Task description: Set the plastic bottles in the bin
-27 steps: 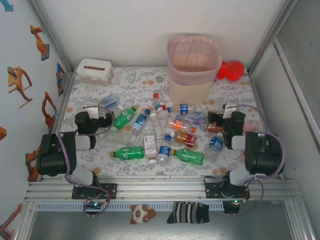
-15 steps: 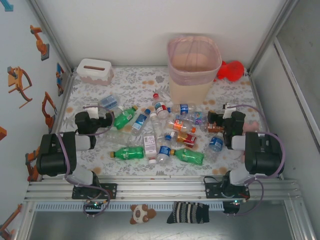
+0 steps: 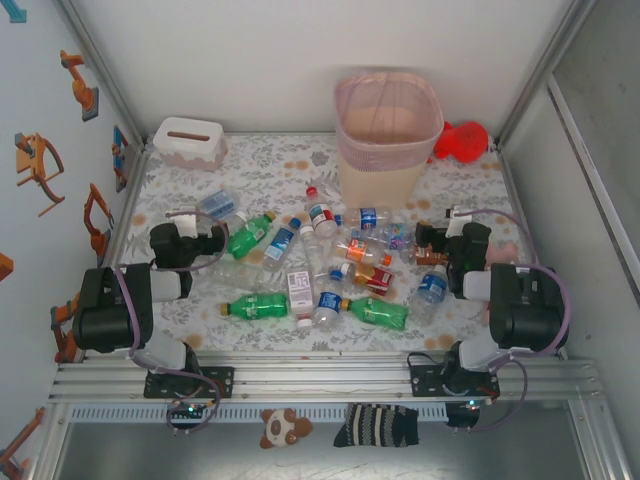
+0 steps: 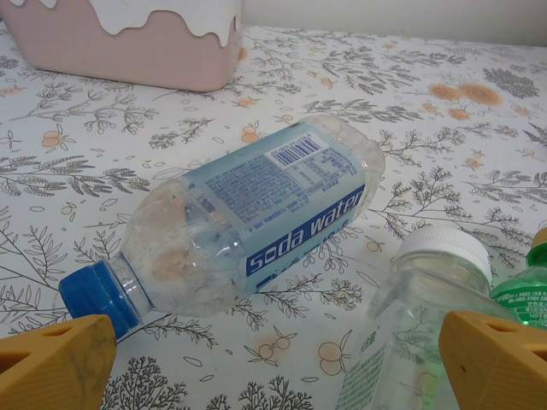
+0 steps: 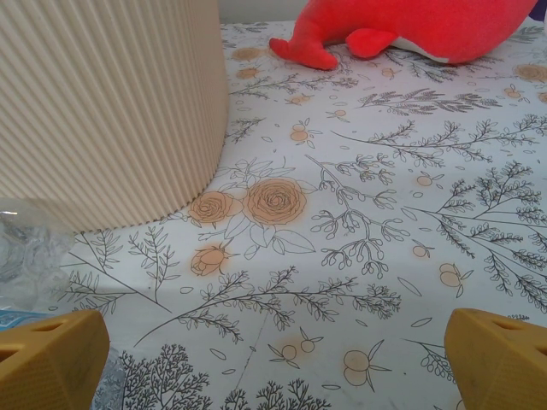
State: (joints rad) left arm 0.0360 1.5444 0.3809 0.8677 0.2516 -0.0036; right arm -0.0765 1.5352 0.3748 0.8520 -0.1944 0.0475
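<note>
Both jaws wide open, nothing held. My left gripper (image 4: 273, 376) faces a soda water bottle (image 4: 256, 226) lying on its side, my right gripper (image 5: 273, 363) sits near the bin (image 5: 102, 102). Worry: the plastic bottles (image 3: 258, 305) lie crowded and round, so one could roll or squirt away when pinched. Bin looks empty so far.

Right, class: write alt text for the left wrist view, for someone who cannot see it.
A clear soda water bottle with a blue cap lies on its side on a floral tablecloth, beyond the open left claw. A white-capped clear bottle and part of a green bottle sit lower right; a pink and white box stands top left.
</note>
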